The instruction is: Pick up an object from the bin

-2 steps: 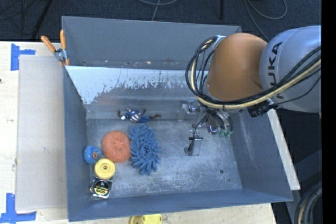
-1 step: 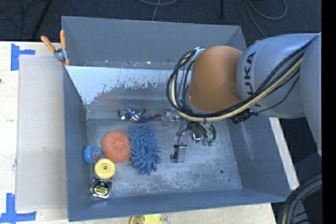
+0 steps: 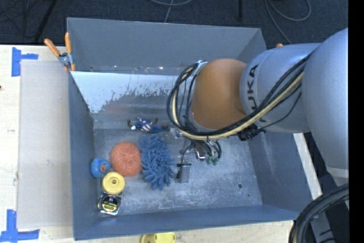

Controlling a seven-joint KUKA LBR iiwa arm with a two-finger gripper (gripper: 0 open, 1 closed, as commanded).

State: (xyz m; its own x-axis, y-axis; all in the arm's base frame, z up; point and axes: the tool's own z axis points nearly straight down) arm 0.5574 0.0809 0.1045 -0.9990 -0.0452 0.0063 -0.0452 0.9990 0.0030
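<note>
Several small things lie left in the grey metal bin (image 3: 244, 182); the gripper (image 3: 183, 171) hangs at the right edge of a shaggy blue duster head (image 3: 155, 160) beside a round orange scrubber (image 3: 125, 158); spread or pressed together, cannot tell

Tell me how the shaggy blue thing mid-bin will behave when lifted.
The shaggy blue thing looks made of soft tufted strands, so it would likely sag and flop. It is probably light for its size. Lying flat beside the orange ball, it seems unlikely to roll.
</note>
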